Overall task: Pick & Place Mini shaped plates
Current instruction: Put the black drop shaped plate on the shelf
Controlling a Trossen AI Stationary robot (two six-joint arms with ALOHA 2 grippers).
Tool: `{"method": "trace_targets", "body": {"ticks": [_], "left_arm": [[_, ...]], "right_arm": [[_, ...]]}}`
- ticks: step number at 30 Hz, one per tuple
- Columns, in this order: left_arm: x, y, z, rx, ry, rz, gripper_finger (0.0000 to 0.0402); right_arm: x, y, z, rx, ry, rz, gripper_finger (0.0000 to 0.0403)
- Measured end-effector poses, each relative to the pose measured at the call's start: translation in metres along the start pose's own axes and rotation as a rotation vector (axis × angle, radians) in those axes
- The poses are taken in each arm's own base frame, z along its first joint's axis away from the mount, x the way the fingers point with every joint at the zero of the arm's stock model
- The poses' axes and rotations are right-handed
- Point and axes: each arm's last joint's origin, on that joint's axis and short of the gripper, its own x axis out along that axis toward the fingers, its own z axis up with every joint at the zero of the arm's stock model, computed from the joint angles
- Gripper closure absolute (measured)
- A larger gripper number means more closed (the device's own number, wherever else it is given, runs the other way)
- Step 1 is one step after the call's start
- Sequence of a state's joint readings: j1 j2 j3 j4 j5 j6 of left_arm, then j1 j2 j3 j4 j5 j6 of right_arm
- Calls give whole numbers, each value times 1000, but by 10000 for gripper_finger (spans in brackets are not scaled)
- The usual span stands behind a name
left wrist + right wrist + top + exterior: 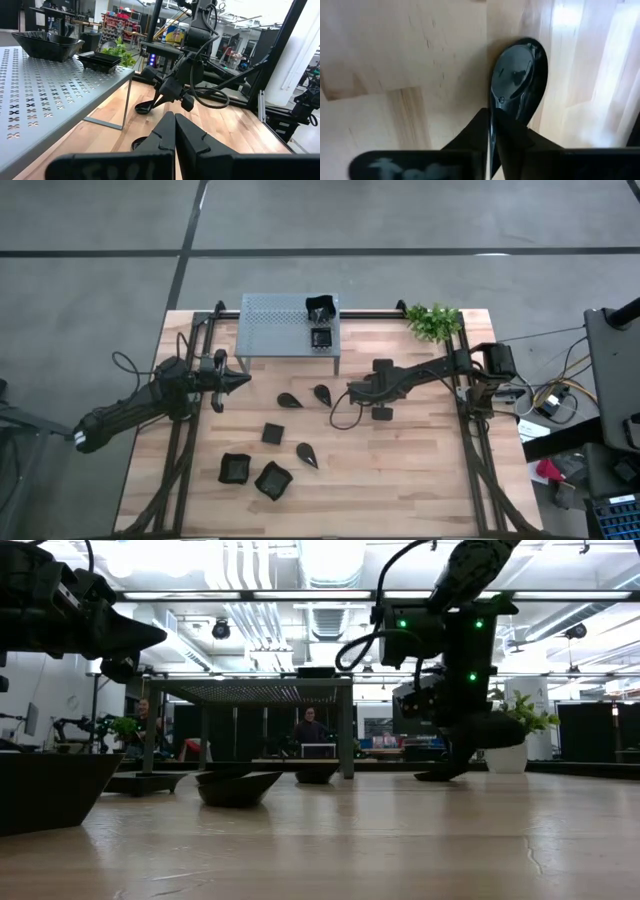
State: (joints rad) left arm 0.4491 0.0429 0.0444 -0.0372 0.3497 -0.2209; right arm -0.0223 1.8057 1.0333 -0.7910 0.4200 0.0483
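Note:
Small black plates lie on the wooden table: three teardrops [290, 400], a flat square [272, 433] and two wavy-rimmed squares [235, 468] [272, 479]. Two more sit on top of the grey perforated shelf [270, 330]: a wavy-rimmed one [320, 307] and a small square [321, 337]. My right gripper [378, 389] reaches in from the table's right and is shut on another teardrop plate [322, 393] to the right of the shelf, a little in front of it. My left gripper [238, 380] hovers shut beside the shelf's left leg, touching nothing. My right gripper pinches the teardrop plate [520, 70] between its two fingers at the rim of its narrow end [496, 102]. The fingers [167, 95] slant down from the table's right, lying along the plate. The plate tilts, broad end [142, 107] low at the table; I cannot tell whether it is lifted clear.
The shelf stands on thin legs at the table's far middle, with a green plant [433, 320] at the far right corner. Black frame rails run along the left and right sides. Bare wood lies to the right of the plates. People show in the room behind.

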Motion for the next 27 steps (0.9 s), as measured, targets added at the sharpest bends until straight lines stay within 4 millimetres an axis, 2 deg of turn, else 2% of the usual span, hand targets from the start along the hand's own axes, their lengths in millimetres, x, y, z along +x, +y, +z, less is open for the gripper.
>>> {"method": "trace_targets", "body": {"ticks": [10, 14, 20, 27], "left_arm": [[0, 0, 0, 0, 0, 0, 399], [0, 0, 0, 0, 0, 0, 399], [0, 0, 0, 0, 0, 0, 399], [0, 0, 0, 0, 0, 0, 399]], "right_arm": [[-12, 3, 9, -6, -43, 12, 394], [-23, 10, 13, -22, -66, 97, 394], [-53, 28, 26, -72, -171, 155, 395], [-104, 38, 50, -141, -375, 159, 395]]}}
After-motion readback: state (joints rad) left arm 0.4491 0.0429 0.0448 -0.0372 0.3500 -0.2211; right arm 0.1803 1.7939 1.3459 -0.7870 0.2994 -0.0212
